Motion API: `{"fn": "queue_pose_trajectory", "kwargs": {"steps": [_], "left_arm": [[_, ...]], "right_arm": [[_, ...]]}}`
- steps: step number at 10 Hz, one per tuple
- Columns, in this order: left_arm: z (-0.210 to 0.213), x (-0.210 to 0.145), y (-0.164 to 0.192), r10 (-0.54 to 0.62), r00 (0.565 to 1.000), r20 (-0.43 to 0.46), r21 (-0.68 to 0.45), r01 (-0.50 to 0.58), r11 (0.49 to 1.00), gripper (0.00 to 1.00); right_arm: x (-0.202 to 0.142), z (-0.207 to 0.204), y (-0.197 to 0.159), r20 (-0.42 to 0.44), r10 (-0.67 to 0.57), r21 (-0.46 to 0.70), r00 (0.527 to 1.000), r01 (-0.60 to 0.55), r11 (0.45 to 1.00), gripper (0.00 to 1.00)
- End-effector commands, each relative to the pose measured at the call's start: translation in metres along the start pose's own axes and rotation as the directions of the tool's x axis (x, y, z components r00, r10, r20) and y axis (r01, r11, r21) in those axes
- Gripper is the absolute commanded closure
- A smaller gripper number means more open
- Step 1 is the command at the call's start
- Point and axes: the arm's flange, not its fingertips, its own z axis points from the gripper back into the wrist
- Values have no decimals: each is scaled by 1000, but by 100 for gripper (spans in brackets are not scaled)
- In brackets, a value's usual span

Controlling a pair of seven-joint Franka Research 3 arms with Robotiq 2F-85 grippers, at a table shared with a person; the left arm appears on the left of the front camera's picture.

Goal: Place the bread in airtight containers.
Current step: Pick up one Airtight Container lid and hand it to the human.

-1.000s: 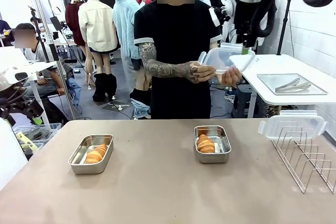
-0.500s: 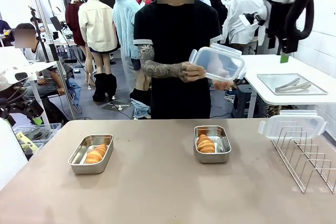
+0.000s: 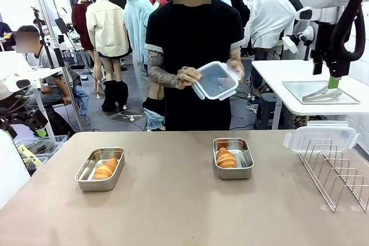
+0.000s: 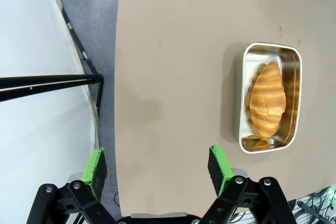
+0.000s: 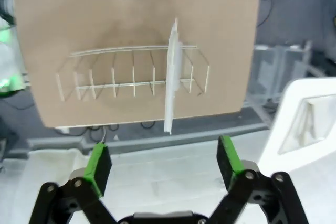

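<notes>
table (image 3: 173, 211) | croissants (image 3: 225, 158) in boxes (image 3: 233, 171) | person (image 3: 193, 38) holds lid (image 3: 215, 80) | right gripper (image 5: 163, 156) seemingly open

Worktop (image 3: 173, 211): bare along the near half and between left steel box (image 3: 100, 169) and right steel box (image 3: 233, 158); both boxes open on top. Obstacles: wire rack (image 3: 337, 174) at right edge, clear lid (image 3: 320, 136) propped on it; second lid (image 3: 215, 80) held by person (image 3: 193, 38) beyond far edge.
</notes>
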Motion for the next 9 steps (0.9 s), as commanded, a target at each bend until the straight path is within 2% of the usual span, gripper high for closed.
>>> {"fn": "queue_pose_trajectory", "kwargs": {"steps": [1,2,3,9], "left_arm": [[1,-1,1,-15,1000,-2,-5,15,1000,0],[1,-1,1,-15,1000,-2,-5,15,1000,0],[1,-1,1,-15,1000,-2,-5,15,1000,0],[1,-1,1,-15,1000,-2,-5,15,1000,0]], "right_arm": [[-8,-11,11,71,4,-8,997,-3,1000,0],[-11,-16,11,82,-13,-6,997,14,1000,0],[-5,-4,2,20,-10,5,1000,10,1000,0],[-5,-4,2,20,-10,5,1000,10,1000,0]]}}
